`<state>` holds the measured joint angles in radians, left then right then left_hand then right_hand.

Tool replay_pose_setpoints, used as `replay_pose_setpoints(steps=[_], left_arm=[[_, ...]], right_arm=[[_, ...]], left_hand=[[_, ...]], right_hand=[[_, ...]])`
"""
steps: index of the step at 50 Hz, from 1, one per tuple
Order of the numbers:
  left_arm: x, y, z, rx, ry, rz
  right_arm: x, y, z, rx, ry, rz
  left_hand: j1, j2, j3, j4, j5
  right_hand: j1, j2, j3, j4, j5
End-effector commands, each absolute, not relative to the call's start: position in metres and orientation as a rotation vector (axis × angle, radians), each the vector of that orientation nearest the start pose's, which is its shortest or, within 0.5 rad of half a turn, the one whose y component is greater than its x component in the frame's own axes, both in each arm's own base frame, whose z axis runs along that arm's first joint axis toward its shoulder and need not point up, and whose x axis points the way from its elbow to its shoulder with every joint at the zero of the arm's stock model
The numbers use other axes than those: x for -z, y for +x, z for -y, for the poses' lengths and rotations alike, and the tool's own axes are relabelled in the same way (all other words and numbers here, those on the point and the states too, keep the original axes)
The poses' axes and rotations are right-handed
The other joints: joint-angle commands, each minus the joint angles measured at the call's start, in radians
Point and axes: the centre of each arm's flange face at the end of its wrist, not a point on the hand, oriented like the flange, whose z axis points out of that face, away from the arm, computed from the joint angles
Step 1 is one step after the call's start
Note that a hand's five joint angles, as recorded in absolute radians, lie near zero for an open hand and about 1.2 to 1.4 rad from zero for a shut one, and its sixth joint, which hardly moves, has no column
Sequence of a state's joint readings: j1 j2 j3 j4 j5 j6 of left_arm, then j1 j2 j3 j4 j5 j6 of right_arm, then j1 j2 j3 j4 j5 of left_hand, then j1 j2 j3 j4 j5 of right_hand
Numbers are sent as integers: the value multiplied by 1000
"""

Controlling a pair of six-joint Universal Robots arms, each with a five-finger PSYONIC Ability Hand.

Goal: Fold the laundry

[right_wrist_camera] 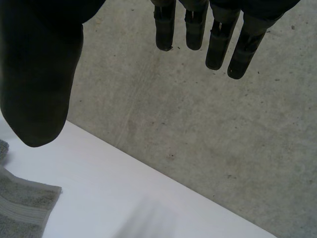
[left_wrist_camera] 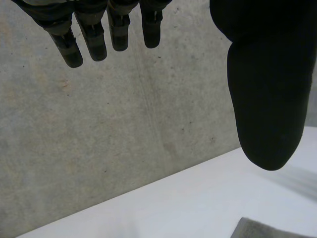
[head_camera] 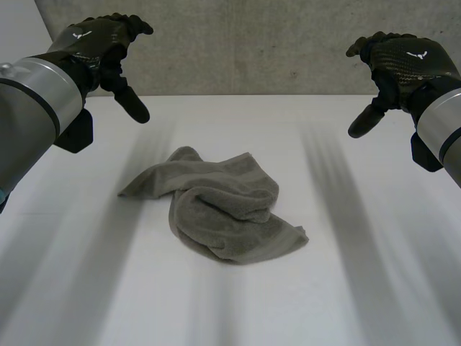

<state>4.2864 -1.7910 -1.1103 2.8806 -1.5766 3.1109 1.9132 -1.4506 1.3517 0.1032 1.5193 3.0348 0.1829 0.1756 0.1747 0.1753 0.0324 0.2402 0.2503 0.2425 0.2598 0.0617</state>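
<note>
Your grey towel lies crumpled mid-table, between both hands, nearer you than either and well apart from both. Left hand hovers over the far left of the white table, right hand over the far right. Both have fingers relaxed and thumbs spread, holding nothing. Towel is terry cloth with a flat hem band, bunched in soft rounded folds. Table is smooth and matte. Mottled concrete wall behind.

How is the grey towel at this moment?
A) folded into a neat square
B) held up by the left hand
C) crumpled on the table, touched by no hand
C: the grey towel lies bunched on the white table, and the left hand and right hand hover open, clear of it.
</note>
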Motion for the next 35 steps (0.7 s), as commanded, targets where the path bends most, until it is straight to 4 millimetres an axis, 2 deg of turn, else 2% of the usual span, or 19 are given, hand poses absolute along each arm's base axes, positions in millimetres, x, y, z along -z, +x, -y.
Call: replay_pose_setpoints(steps=[1, 11, 13, 15, 16, 17, 18, 19, 20, 21, 22, 23, 25, 26, 28, 29, 32, 34, 35], left_arm=[[-354, -263, 265, 2376, 522, -2417], [-350, -260, 268, 2361, 524, -2422], [-349, -260, 268, 2354, 530, -2423], [-346, -260, 269, 2338, 544, -2423], [-340, -261, 273, 2308, 578, -2410], [-331, -263, 278, 2261, 642, -2385], [-331, -263, 279, 2261, 643, -2384], [-319, -263, 287, 2195, 712, -2350], [-308, -262, 293, 2133, 783, -2308], [-308, -262, 294, 2132, 784, -2307], [-296, -260, 301, 2069, 838, -2280], [-296, -260, 301, 2068, 838, -2280], [-266, -261, 313, 1952, 949, -2270], [-265, -261, 313, 1951, 949, -2270], [-240, -266, 320, 1895, 1019, -2301], [-240, -266, 320, 1895, 1019, -2301], [-220, -271, 324, 1866, 1076, -2346], [-211, -272, 326, 1853, 1099, -2368], [-204, -274, 328, 1852, 1115, -2377]], right_arm=[[-326, 241, 269, 2058, -529, -2034], [-322, 245, 268, 2039, -591, -2023], [-319, 247, 268, 2030, -641, -2032], [-303, 255, 261, 1977, -854, -2058], [-303, 256, 261, 1977, -856, -2058], [-295, 262, 251, 1933, -999, -2061], [-286, 270, 240, 1880, -1144, -2054], [-286, 270, 240, 1880, -1146, -2054], [-278, 280, 226, 1816, -1274, -2022], [-272, 292, 209, 1761, -1373, -1969], [-272, 292, 209, 1760, -1374, -1968], [-266, 299, 197, 1719, -1424, -1943], [-260, 305, 189, 1687, -1449, -1923], [-253, 308, 188, 1668, -1456, -1921], [-244, 311, 188, 1656, -1462, -1918], [-235, 316, 186, 1646, -1471, -1903], [-226, 324, 179, 1629, -1481, -1877], [-206, 335, 173, 1601, -1451, -1862], [-206, 335, 173, 1601, -1451, -1862]], left_hand=[[4, 11, 12, 12, -20], [4, 11, 12, 12, -20], [4, 11, 12, 12, -20], [4, 11, 12, 12, -20], [4, 11, 12, 12, -20], [1, 9, 9, 9, -23], [1, 9, 9, 9, -23], [4, 11, 12, 12, -20], [4, 11, 12, 12, -20], [4, 11, 12, 12, -20], [7, 14, 15, 15, -17], [7, 14, 15, 15, -17], [4, 12, 12, 12, -20], [4, 11, 12, 12, -20], [7, 14, 15, 15, -17], [7, 14, 15, 15, -17], [7, 14, 15, 15, -17], [7, 14, 15, 15, -17], [7, 14, 15, 15, -17]], right_hand=[[-66, -76, -68, -85, -62], [-66, -76, -68, -85, -62], [-66, -76, -68, -85, -62], [-66, -76, -68, -85, -62], [-66, -76, -68, -85, -62], [-66, -76, -68, -85, -62], [-66, -76, -68, -85, -62], [-66, -76, -68, -85, -62], [-66, -76, -68, -85, -62], [-66, -76, -68, -85, -62], [-66, -76, -68, -85, -62], [-59, -69, -61, -78, -55], [-47, -57, -49, -66, -43], [-49, -60, -52, -69, -46], [-47, -57, -49, -66, -43], [-47, -57, -49, -66, -43], [-44, -54, -46, -63, -40], [-3, -13, -5, -22, 1], [-3, -13, -5, -22, 1]])
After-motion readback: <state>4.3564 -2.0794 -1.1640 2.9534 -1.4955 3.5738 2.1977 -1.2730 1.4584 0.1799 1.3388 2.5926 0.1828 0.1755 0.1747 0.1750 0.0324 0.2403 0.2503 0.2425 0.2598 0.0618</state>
